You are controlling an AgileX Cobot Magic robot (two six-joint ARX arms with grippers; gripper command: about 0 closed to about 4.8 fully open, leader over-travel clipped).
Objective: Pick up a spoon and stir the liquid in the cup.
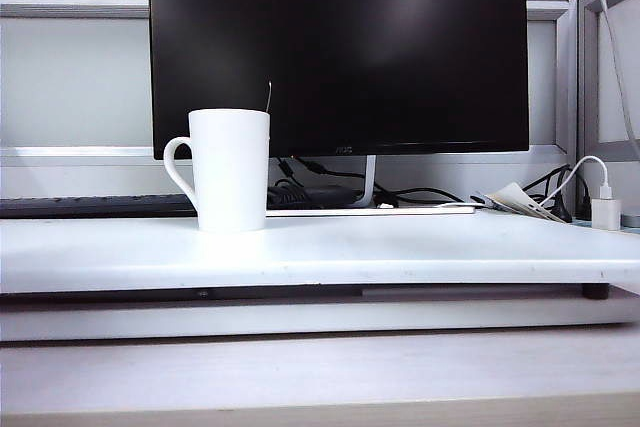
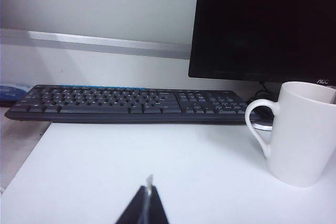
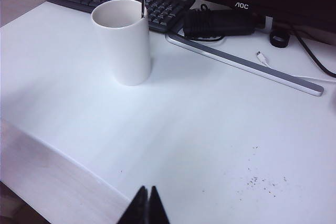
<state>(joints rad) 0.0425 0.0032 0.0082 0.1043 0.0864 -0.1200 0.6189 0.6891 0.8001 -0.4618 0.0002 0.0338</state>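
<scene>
The cup [image 1: 231,169] is seen standing upright on the white table [image 1: 400,252], its loop handle turned toward the left of the exterior view, with the black keyboard [image 2: 131,103] and the dark monitor [image 1: 340,47] behind it. The spoon [image 1: 268,96] is left inside the cup — only the thin tip of its handle is seen above the rim, leaning on the rim's far side. The left gripper [image 2: 148,190] and the right gripper [image 3: 147,191] are both held high over the table, well apart from the cup, fingertips pressed together around nothing, though little of either is caught by its wrist camera.
</scene>
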